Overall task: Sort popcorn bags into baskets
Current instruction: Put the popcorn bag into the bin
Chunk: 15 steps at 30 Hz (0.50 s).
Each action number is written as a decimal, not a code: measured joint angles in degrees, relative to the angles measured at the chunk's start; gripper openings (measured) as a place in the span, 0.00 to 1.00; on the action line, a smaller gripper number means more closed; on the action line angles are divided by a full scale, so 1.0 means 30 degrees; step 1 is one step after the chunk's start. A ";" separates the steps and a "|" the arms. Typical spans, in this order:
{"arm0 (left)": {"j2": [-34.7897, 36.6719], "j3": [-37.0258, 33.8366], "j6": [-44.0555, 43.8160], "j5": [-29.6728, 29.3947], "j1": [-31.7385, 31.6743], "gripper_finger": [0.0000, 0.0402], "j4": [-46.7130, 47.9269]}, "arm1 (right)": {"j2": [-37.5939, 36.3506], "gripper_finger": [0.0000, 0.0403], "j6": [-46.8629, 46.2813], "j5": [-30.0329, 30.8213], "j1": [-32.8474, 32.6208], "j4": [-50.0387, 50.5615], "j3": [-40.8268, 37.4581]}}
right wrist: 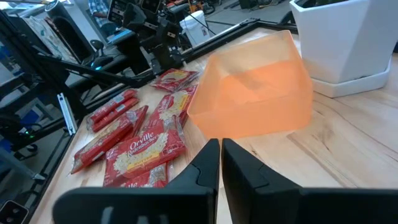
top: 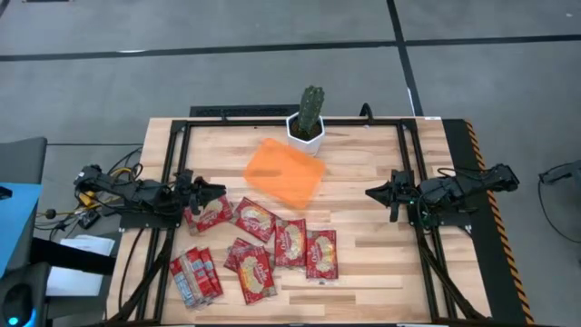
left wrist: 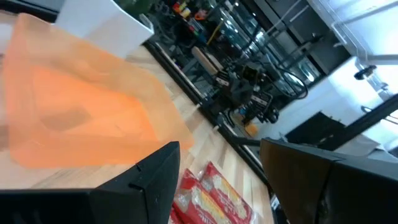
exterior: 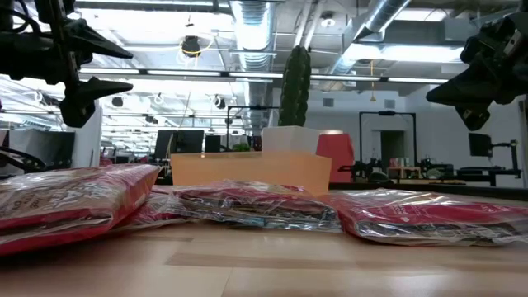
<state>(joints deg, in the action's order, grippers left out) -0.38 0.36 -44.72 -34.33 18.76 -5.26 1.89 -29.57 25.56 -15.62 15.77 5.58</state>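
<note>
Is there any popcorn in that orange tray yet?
No, the orange tray is empty; the red popcorn bags all lie on the table.

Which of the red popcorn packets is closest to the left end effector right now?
The glossy red packet with the cream oval at the far left of the upper row, directly under the open left end effector. The other packets lie farther right or nearer the table's front edge.

Overhead view straight down, low view level across table, both wrist views sharing orange tray (left wrist: 81, 118)
</note>
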 joint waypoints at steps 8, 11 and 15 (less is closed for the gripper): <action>0.0000 0.0000 0.1564 -0.1776 0.0000 0.53 0.0003 | 0.0000 0.11 0.0001 0.0000 0.0000 -0.0006 0.0006; 0.0000 0.0000 0.1281 -0.2928 0.0000 0.53 0.0014 | 0.0002 0.11 0.0001 0.0000 0.0002 0.0000 0.0007; 0.0000 0.0000 0.1268 -0.4020 0.0000 0.53 0.0076 | 0.0002 0.11 0.0001 0.0000 0.0007 -0.0002 0.0000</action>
<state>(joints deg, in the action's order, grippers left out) -0.38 0.36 -40.91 -46.39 18.76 -5.04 1.90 -29.56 25.56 -15.59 15.76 5.58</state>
